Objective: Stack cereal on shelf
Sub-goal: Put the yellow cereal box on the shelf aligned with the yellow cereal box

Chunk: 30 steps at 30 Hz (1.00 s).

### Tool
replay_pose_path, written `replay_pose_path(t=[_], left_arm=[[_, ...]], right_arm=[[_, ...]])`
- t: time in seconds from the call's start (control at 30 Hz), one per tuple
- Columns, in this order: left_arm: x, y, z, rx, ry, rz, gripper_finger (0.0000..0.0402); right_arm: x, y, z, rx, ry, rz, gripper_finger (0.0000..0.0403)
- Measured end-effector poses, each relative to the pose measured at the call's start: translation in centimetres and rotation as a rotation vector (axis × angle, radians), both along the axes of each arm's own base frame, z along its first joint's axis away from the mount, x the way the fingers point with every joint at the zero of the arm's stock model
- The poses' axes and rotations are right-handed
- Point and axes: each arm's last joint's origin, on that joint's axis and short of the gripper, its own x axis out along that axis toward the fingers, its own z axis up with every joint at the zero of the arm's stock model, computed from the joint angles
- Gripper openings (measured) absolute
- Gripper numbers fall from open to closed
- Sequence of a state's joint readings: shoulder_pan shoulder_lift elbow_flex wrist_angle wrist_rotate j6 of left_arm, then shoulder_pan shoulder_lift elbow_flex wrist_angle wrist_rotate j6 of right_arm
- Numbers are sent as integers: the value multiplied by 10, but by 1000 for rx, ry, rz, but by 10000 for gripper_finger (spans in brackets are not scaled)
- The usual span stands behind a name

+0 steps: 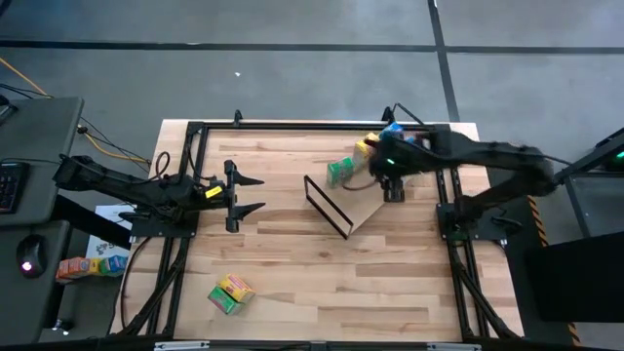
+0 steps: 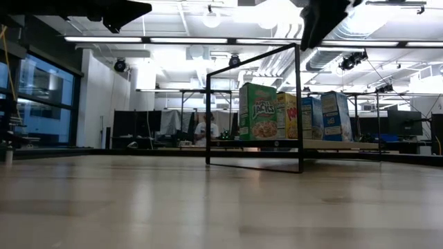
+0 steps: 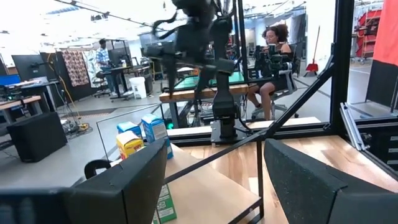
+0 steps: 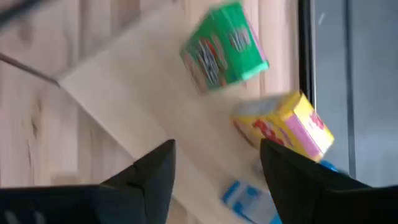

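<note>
Butcher-block wooden counter (image 1: 322, 283) in an open workshop, both arms above it.
The flat light-wood shelf board (image 1: 366, 207) with its thin black metal frame (image 1: 327, 206) lies right of centre. On its far end stand small cardboard cereal boxes in a row: green (image 1: 340, 172), yellow-orange (image 1: 367, 147) and blue (image 1: 392, 129). Two more boxes, one green and one yellow, lie together on the counter's near left. The right end effector (image 1: 392, 191) hangs over the shelf just beside the row, fingers spread with nothing between them. The left end effector (image 1: 249, 195) waits left of the shelf, fingers wide apart and empty.
</note>
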State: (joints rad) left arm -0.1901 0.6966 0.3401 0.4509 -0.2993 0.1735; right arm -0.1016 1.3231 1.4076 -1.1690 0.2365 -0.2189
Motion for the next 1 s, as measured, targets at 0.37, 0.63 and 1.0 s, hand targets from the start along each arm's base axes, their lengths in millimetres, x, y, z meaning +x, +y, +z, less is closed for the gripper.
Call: replay_pose_path(t=[0.37, 0.63, 1.0], left_arm=[[0, 0, 0, 31, 1, 3, 259], [0, 0, 0, 45, 2, 4, 259], [0, 0, 0, 5, 6, 1, 259]], right_arm=[[-39, 32, -4, -89, -388, 26, 185], [-28, 36, 8, -74, -556, -9, 184], [-66, 47, -12, 34, -342, -237, 184]])
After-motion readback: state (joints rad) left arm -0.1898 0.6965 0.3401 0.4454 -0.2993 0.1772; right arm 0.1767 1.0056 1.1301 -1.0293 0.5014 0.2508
